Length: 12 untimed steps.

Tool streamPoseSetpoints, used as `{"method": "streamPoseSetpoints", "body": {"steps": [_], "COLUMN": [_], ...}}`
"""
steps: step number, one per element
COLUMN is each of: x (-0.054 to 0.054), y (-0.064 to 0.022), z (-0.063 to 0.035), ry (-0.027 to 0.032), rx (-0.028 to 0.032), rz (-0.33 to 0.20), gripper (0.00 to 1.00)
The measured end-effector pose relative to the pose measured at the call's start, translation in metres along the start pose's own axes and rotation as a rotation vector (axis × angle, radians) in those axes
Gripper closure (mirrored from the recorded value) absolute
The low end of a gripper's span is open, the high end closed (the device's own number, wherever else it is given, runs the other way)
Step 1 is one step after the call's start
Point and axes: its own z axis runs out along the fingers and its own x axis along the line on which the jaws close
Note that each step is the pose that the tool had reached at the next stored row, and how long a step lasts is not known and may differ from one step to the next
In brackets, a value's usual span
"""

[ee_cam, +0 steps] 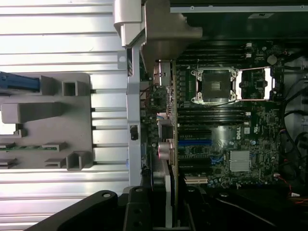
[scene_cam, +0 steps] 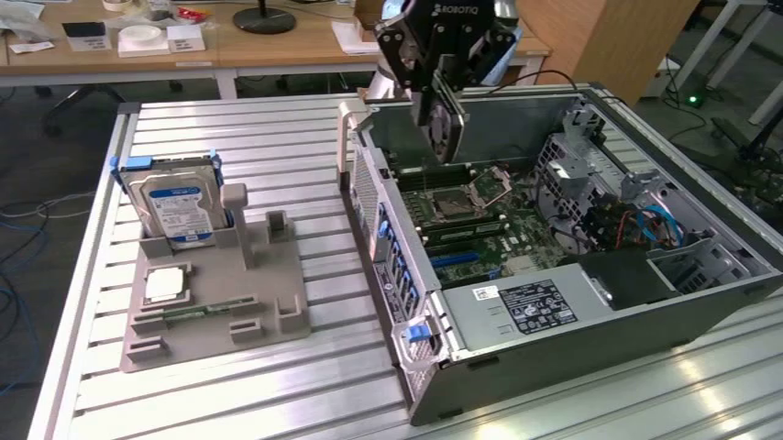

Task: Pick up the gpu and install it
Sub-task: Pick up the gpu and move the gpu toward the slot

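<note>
On the exterior view's left, a grey fixture (scene_cam: 196, 337) is seen on the slatted table (scene_cam: 281, 128), with a hard drive (scene_cam: 175, 209) stood upright at its far end, a square chip (scene_cam: 165, 285) laid flat nearer the front, and a memory stick (scene_cam: 196, 312) set in a slot beside it. Toward the middle, the gripper (scene_cam: 441, 96) is held above the open case (scene_cam: 551, 367), its fingers (ee_cam: 139, 207) clenched on the gpu (scene_cam: 445, 128), which hangs on edge over the motherboard (scene_cam: 496, 225) by the case wall nearest the fixture. In the wrist view the gpu (ee_cam: 169, 144) is seen edge-on, just beside the blue slots (ee_cam: 195, 143); whether it touches the board cannot be told. Further right, an empty socket (scene_cam: 459, 197) and a power supply (scene_cam: 526, 307) are seen.
</note>
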Motion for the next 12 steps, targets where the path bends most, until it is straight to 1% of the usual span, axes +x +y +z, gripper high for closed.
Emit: {"method": "streamPoseSetpoints", "body": {"steps": [5, 12], "x": [-0.014, -0.038], "y": [0.0006, 0.0015], "z": [0.0001, 0.0004], "ry": [0.0000, 0.0000], "rx": [0.0000, 0.0000], "rz": [0.000, 0.000], "gripper": [0.72, 0.72]}}
